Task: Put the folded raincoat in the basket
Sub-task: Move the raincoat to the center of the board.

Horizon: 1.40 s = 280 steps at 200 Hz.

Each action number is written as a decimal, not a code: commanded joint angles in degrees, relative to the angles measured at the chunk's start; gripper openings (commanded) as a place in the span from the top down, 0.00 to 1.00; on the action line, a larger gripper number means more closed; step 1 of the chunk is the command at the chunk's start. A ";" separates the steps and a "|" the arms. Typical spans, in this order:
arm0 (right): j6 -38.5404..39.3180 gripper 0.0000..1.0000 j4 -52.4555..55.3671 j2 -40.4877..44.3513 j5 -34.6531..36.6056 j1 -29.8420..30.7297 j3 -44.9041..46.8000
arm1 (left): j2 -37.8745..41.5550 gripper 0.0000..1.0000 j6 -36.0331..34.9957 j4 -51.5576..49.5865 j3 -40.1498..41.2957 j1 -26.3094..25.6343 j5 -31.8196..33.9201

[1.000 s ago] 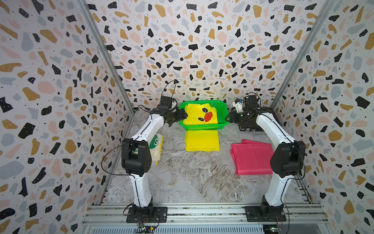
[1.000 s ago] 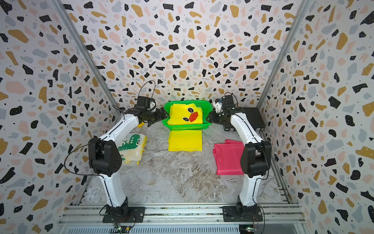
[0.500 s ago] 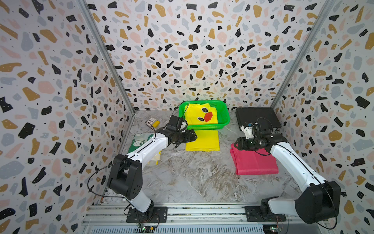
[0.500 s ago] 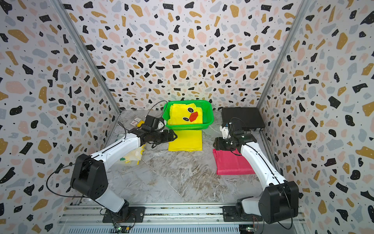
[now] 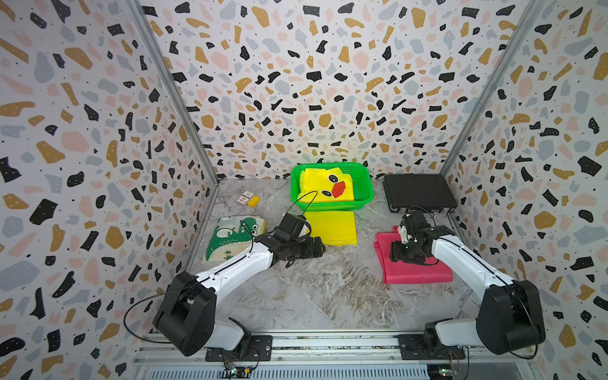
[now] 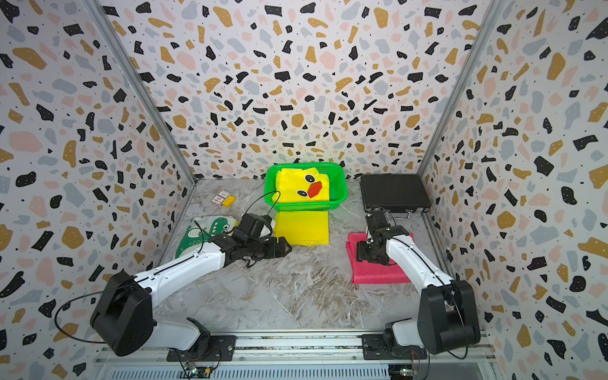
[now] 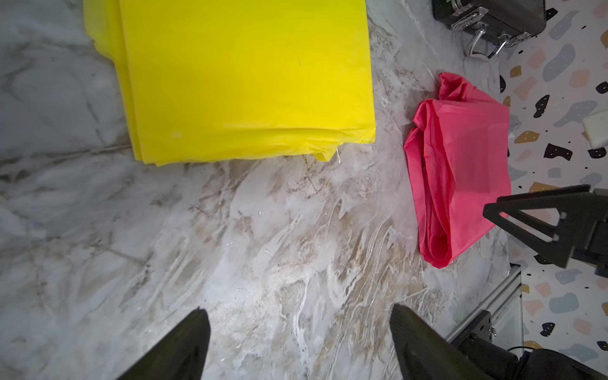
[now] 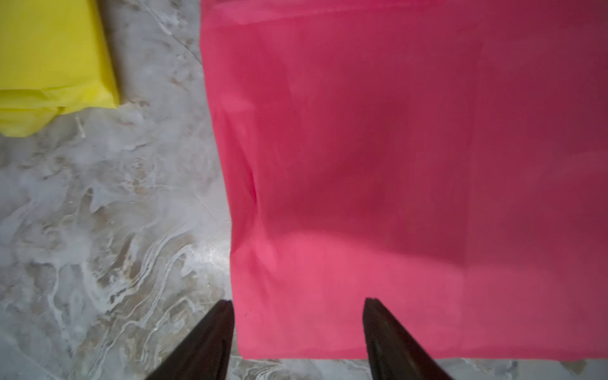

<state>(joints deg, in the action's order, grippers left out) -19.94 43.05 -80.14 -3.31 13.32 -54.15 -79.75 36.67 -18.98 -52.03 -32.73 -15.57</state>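
Raincoat with duck face, yellow, folded, lying inside basket at back of table. Left gripper spread wide, empty, low over bare marble just beside front edge of plain yellow raincoat. Right gripper parted, nothing between fingers, hanging over left part of pink raincoat. Dinosaur-print raincoat flat near left wall. Black case beside basket, not touching.

A black briefcase (closed, lying flat) sits well apart from small packets.
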 commanded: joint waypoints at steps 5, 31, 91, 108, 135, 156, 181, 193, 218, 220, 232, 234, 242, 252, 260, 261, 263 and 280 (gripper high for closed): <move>-0.72 0.37 -0.23 -3.42 2.87 0.30 -2.02 | 2.66 0.10 1.09 2.72 2.41 -0.41 1.16; -1.43 0.44 -2.20 -7.63 -0.27 0.30 -2.31 | 3.13 0.10 0.42 2.00 2.89 -0.40 1.33; -4.02 0.52 -5.32 -8.43 -4.72 4.62 2.64 | 2.45 0.10 -1.11 2.02 3.25 -0.41 1.25; -5.09 0.52 -5.00 -6.83 -4.03 7.48 3.23 | 1.73 0.10 -1.47 1.94 3.00 -0.41 0.91; -7.07 0.55 -2.49 -1.05 -0.58 8.63 2.03 | 1.60 0.10 -2.19 0.75 2.44 -0.41 0.28; -6.38 0.56 0.10 5.35 5.07 8.27 -1.06 | 2.43 0.10 -2.56 0.27 2.24 -0.40 0.67; -3.62 0.66 2.45 7.27 7.53 3.21 -5.63 | 2.59 0.10 -2.83 -0.30 1.29 -0.41 0.64; -2.42 0.76 3.17 5.52 7.78 -1.02 -7.20 | 2.42 0.10 -2.83 -0.20 0.73 -0.40 0.22; -1.27 0.90 3.22 -0.78 6.81 -8.05 -9.53 | 1.91 0.09 -2.56 0.24 -0.08 -0.45 -0.75; -1.24 0.90 3.24 -1.26 6.63 -8.49 -9.71 | 1.86 0.10 -2.56 0.32 -0.09 -0.41 -0.83; -1.16 0.91 3.10 -4.37 6.06 -10.11 -10.39 | 1.80 0.09 -2.54 0.33 -0.18 -0.41 -0.95; -1.11 0.91 3.03 -4.86 5.98 -10.26 -10.54 | 1.79 0.10 -2.54 0.34 -0.18 -0.40 -0.95; -0.62 0.89 2.83 -6.80 5.69 -10.69 -10.91 | 1.87 0.09 -2.56 0.37 -0.11 -0.41 -0.93; -0.01 0.88 2.76 -9.03 5.68 -10.71 -11.39 | 1.94 0.09 -2.61 0.41 0.13 -0.40 -1.04; 0.14 0.87 2.60 -10.61 5.49 -10.69 -11.50 | 2.05 0.10 -2.63 0.47 0.44 -0.41 -1.12; 0.15 0.87 2.54 -10.81 5.41 -10.73 -11.46 | 2.05 0.09 -2.64 0.50 0.57 -0.41 -1.12; 0.23 0.86 2.38 -11.17 5.24 -10.74 -11.47 | 2.05 0.09 -2.63 0.47 0.65 -0.45 -1.13; 1.05 0.84 0.47 -13.87 3.15 -10.73 -10.77 | 2.28 0.09 -2.51 1.12 1.91 -0.41 -1.38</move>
<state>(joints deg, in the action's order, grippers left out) -20.69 43.13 -92.64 1.98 2.48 -63.81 -78.02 35.09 -19.18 -50.48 -32.91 -16.05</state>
